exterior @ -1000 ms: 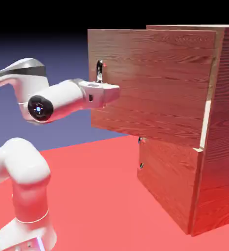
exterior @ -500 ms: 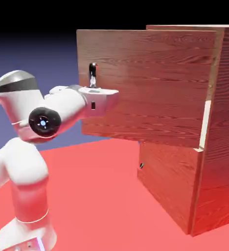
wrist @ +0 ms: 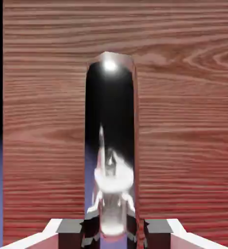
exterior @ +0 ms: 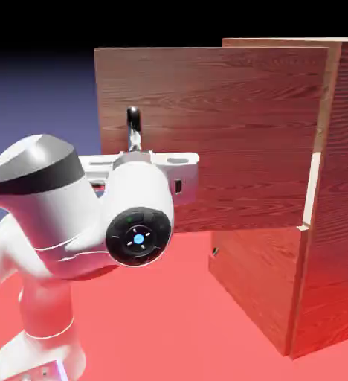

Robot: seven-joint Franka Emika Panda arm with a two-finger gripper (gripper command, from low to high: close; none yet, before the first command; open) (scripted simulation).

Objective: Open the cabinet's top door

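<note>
1. The gripper [wrist: 113, 232] is closed tight on the handle [wrist: 111, 146] of the top door [exterior: 229, 126]. In the hand view the shiny bar fills the space between the two grey tips.

2. The handle is a thin silver bar that stands straight up and down. Its top end sticks up above the hand [exterior: 158, 167] in the exterior view (the lower part is hidden behind the hand).

3. The top door is part of the cabinet [exterior: 333, 223], the tall brown wooden box on the exterior view's right. The door stands wide open, swung far out from the cabinet's front, and its flat face looks toward us.

4. The door is joined to the cabinet along its right edge. The handle sits near the other edge, the free one, on the exterior view's left. So the hinge side lies to the right of the gripper, and the free edge is just to its left.

5. This is what matters for the next move: I think the door can only swing around that right edge, so any more pulling should curve around it, not go straight.

6. The lower door [exterior: 255, 275] looks shut.

7. I think the job is almost done, or done.
</note>
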